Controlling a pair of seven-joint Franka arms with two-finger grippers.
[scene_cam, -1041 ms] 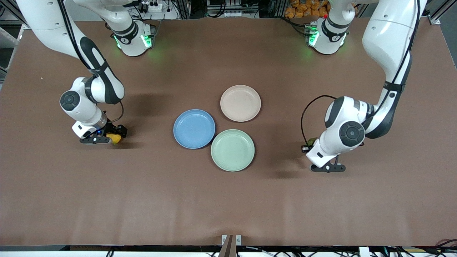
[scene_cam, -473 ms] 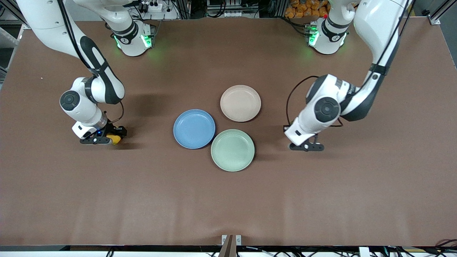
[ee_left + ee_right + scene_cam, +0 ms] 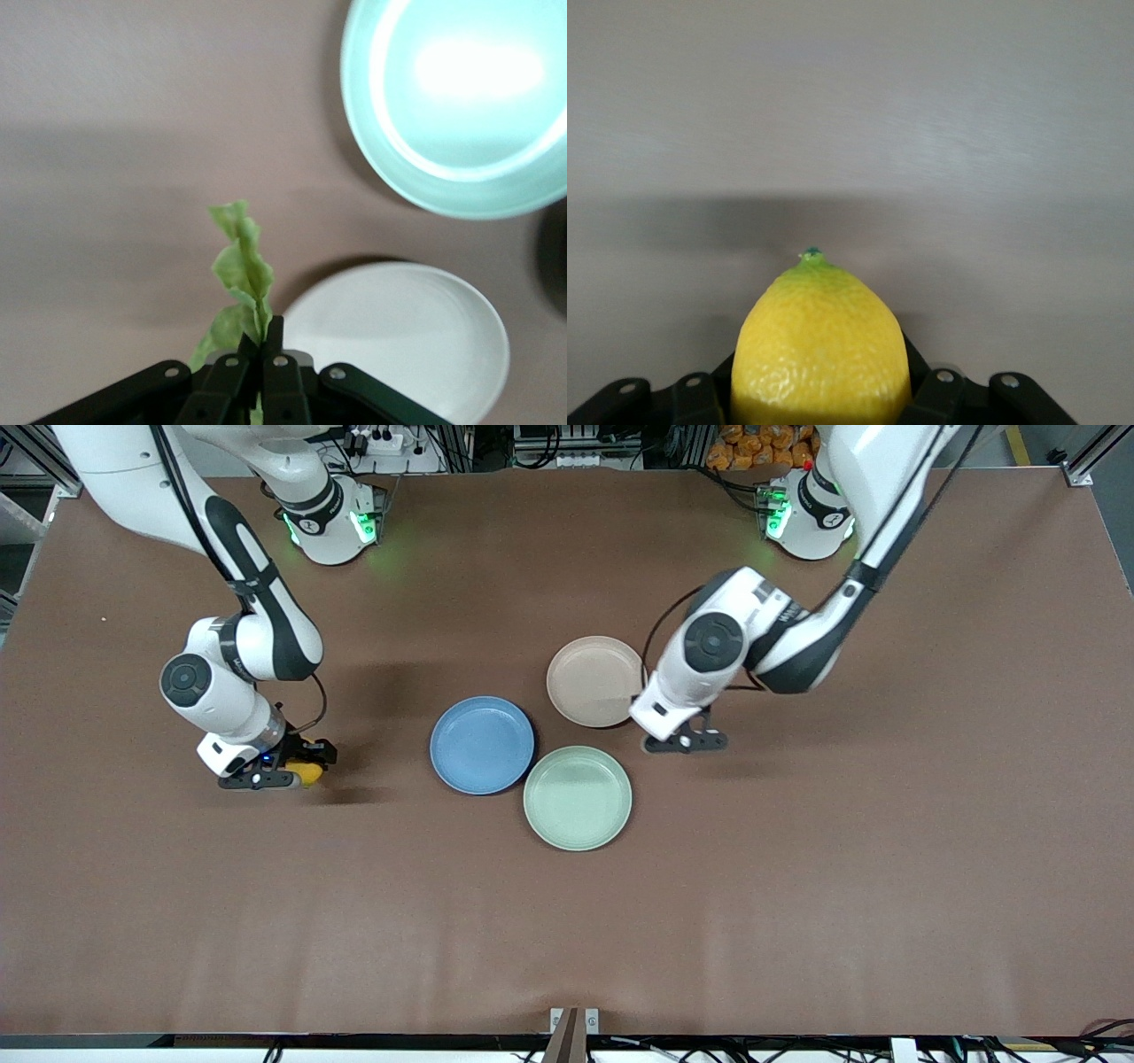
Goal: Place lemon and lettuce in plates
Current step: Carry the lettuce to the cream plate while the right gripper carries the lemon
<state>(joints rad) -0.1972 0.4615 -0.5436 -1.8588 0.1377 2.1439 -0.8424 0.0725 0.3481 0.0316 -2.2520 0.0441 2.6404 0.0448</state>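
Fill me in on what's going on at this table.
Both arms are carrying food toward the plates. The right hand grips the lemon over bare table at its own end. The left hand pinches the lettuce beside the beige plate. The blue plate and mint plate hold nothing.

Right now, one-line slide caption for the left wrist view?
Left hand shut on the lettuce, over bare table beside the beige plate.

Three plates crowd mid-frame
Blue plate (image 3: pixel 482 744), beige plate (image 3: pixel 595 681) and mint plate (image 3: pixel 577 797) cluster centrally; lower frame lies open tabletop (image 3: pixel 567 930).
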